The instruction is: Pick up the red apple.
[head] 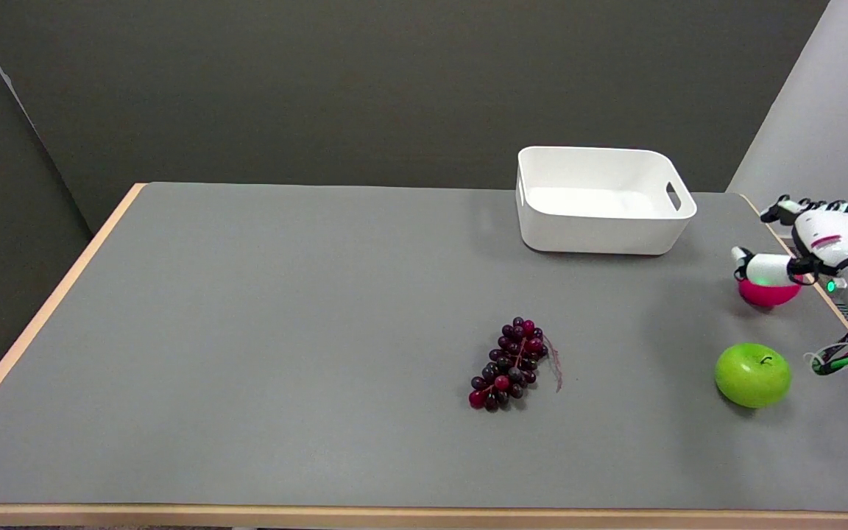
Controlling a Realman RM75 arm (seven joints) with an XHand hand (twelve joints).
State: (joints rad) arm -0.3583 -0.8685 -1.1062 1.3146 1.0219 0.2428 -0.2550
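The red apple (766, 294) sits on the grey table near its right edge; only its lower half shows. My right hand (814, 243) hangs just above and to the right of it, fingers spread, with the thumb stretched across the apple's top. Nothing is held in the hand. Whether the thumb touches the apple I cannot tell.
A green apple (753, 375) lies in front of the red one. A bunch of dark grapes (510, 364) lies mid-table. A white bin (601, 199) stands at the back right. The table's right edge (781, 239) runs under my hand.
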